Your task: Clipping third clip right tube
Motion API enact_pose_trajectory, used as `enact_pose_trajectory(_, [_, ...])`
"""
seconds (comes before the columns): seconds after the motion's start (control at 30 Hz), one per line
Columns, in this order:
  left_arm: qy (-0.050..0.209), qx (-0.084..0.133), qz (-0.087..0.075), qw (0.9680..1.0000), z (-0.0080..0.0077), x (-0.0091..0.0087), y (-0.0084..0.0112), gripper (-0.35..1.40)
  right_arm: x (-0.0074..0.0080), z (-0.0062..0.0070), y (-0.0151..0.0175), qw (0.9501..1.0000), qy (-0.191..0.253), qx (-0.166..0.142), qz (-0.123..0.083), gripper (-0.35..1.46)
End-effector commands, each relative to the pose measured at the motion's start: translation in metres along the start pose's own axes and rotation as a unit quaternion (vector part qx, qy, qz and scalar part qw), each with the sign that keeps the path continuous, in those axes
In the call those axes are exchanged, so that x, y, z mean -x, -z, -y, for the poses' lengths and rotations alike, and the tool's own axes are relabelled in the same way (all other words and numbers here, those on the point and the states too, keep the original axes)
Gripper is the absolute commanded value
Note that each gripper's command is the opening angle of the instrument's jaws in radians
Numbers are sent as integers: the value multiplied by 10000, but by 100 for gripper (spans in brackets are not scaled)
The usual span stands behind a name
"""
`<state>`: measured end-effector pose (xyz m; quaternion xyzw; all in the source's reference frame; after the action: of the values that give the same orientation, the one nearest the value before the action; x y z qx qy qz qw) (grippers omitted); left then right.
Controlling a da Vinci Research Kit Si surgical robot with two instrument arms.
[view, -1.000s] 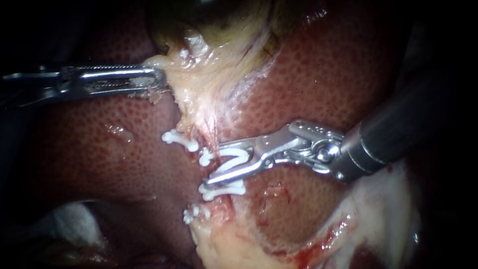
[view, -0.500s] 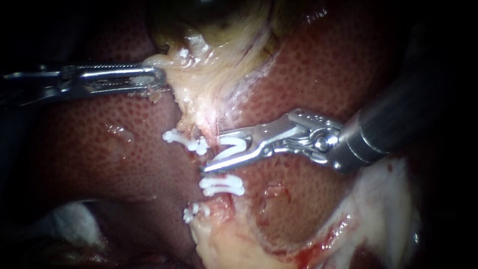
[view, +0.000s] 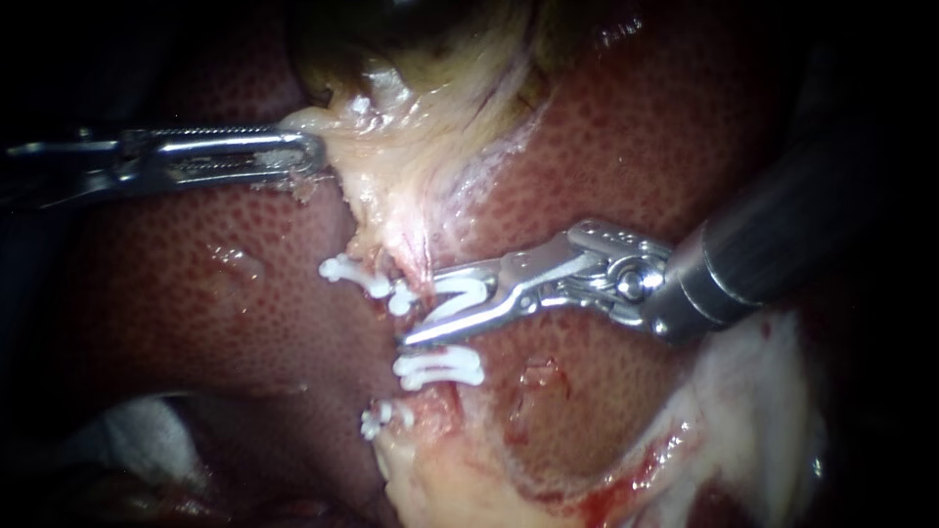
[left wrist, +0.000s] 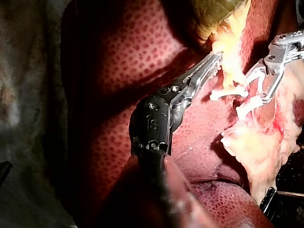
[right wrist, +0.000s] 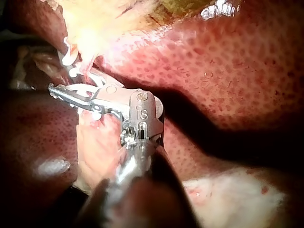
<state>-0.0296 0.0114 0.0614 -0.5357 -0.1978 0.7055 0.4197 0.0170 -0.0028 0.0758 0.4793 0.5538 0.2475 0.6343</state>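
While left instrument [view: 305, 156] jaws clamp pale tissue [view: 391, 171], right instrument [view: 421, 303] jaws, part-open, grip 1 white clip [view: 462, 296]

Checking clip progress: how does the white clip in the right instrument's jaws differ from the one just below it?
The held clip is open, legs splayed, gripped by the right instrument; the lower clip is shut flat, untouched. Both are white, on the same tube.
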Motion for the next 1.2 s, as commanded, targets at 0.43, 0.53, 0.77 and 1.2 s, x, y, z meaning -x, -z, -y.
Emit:
enact_pose_trajectory(0.43, [-2,2,0,10000,0,0,0,-35,-2,-10,5,9984,-439,-315,175,-35])
enact_pose_trajectory(0.53, [-2,2,-1,10000,0,0,0,-35,-3,-14,7,9979,-528,-326,182,-35])
enact_pose_trajectory(0.77, [-3,2,0,10000,0,1,0,-35,-2,-16,10,9977,-645,-164,80,-35])
enact_pose_trajectory(1.2, [-3,3,0,10000,0,1,1,-35,4,-15,11,9977,-660,-137,107,-35])
